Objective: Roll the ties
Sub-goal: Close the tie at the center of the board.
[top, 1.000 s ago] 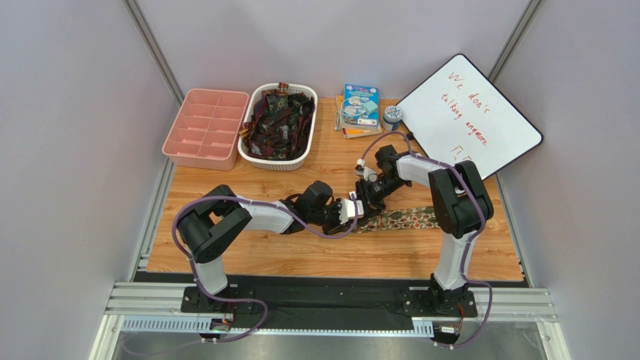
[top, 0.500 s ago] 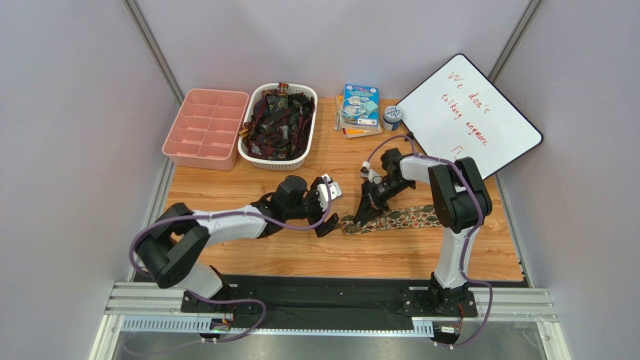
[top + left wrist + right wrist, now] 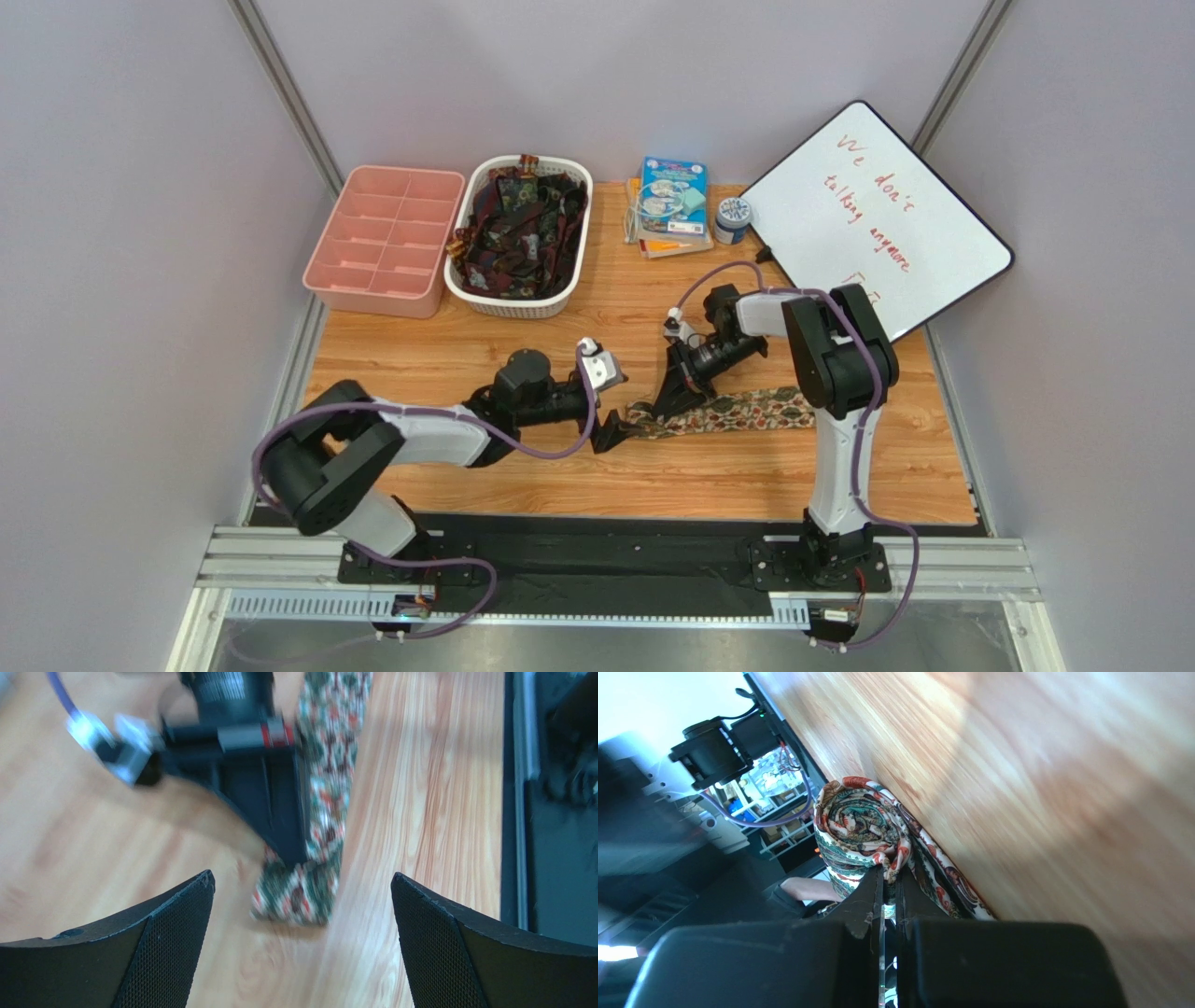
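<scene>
At the middle of the wooden table (image 3: 463,483), the olive-green tie (image 3: 744,410) lies flat, running left to right, with its left end wound into a small roll (image 3: 859,829). Right gripper (image 3: 662,405): fingers pressed together, pinching the fabric at that rolled end. The right wrist view shows the roll sitting just beyond the closed fingertips (image 3: 868,903), against the table surface. Left gripper (image 3: 613,403): jaws spread wide, holding nothing, positioned just left of the rolled end and pointing toward it. In the left wrist view, its two fingers (image 3: 168,938) frame the end of the tie without touching it, and the right gripper stands on the fabric. At the back, left of centre, a white basket (image 3: 568,287) holds the other ties (image 3: 516,231), dark red and black, in a loose heap. A pink compartment tray (image 3: 382,238) stands just left of the basket. A whiteboard (image 3: 877,210) leans at the far right, with books (image 3: 671,203) and a tape roll (image 3: 732,214) beside it
</scene>
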